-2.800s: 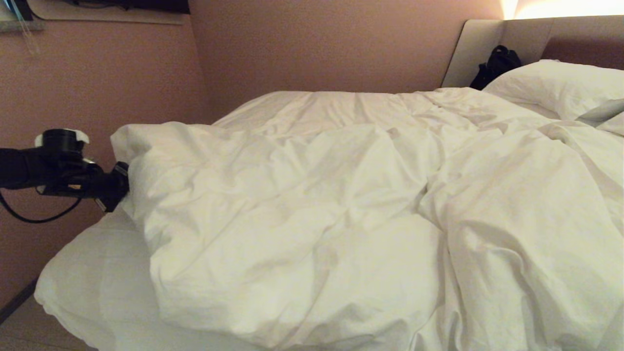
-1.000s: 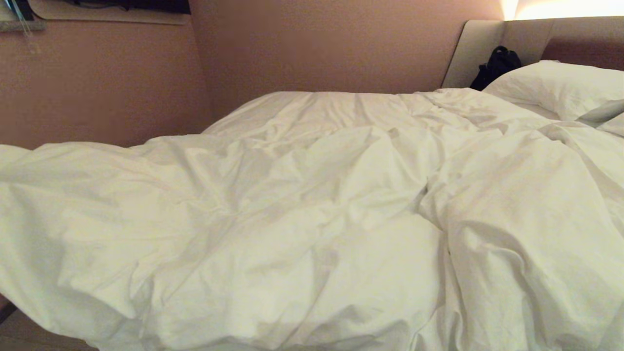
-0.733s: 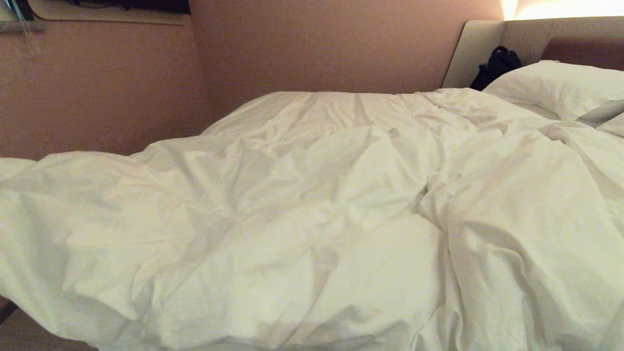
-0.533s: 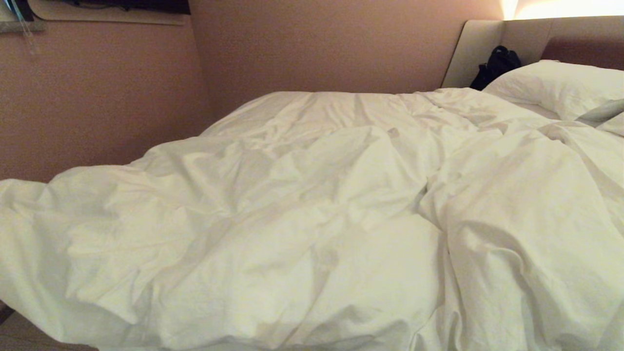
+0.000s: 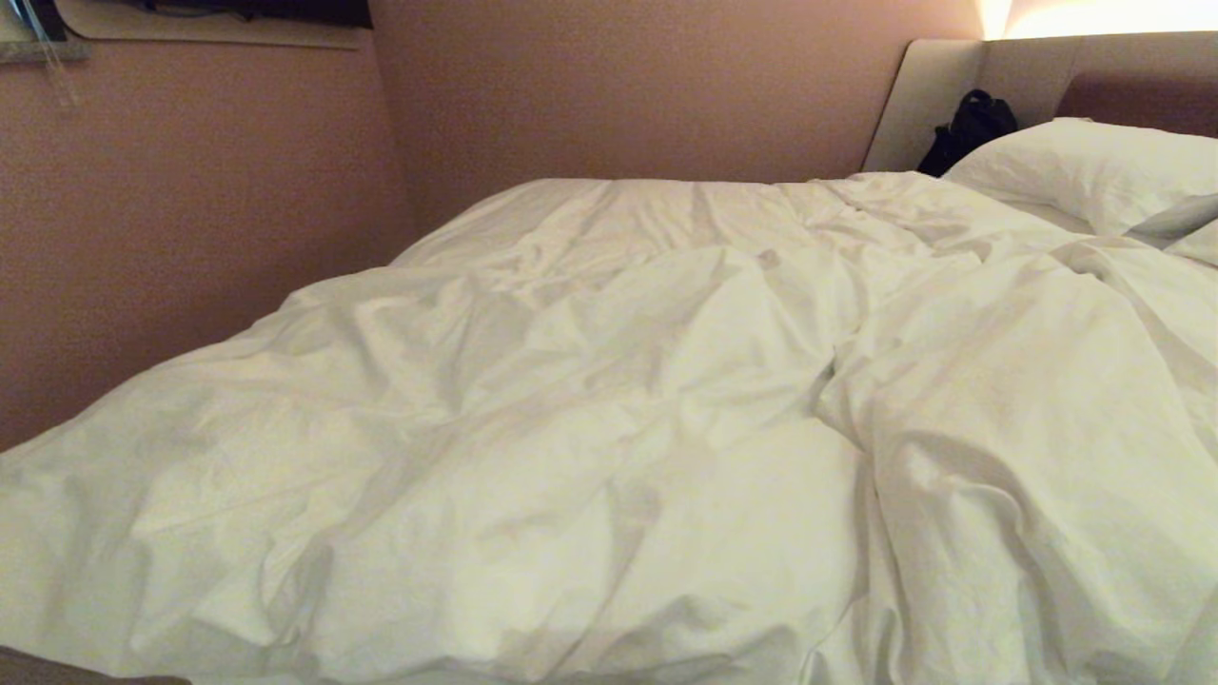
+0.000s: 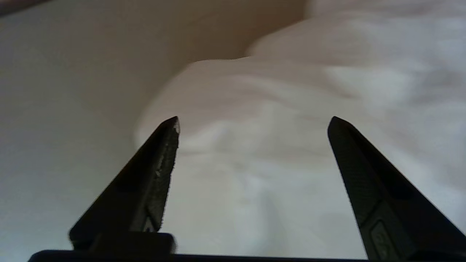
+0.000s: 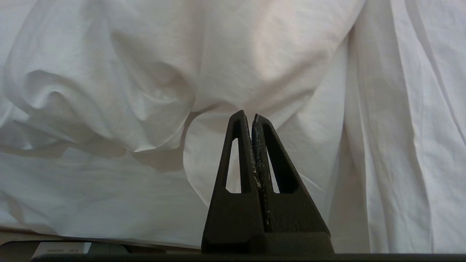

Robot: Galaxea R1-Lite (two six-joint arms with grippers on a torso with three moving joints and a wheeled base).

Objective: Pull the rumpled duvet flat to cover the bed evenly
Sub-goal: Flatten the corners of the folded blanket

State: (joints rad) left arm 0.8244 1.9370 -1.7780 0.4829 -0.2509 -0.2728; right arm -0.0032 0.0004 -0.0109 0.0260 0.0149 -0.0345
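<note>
With my left gripper [image 6: 251,125] spread and empty, the duvet [image 5: 609,447] lies rumpled over the bed's near left; my right gripper [image 7: 252,118], pressed together, risks snagging a fold.

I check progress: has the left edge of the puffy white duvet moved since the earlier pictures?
Yes. The puffy white duvet spread leftward over the mattress corner, then its left edge sank down the pinkish wall.

A wide bed [image 5: 937,95] with a padded headboard carries a creased white duvet [image 5: 609,428] spread across the mattress, with a plump pillow [image 5: 1085,166] at its head end. Duvet folds fill the space just ahead of both sets of jaws, touching neither.
</note>
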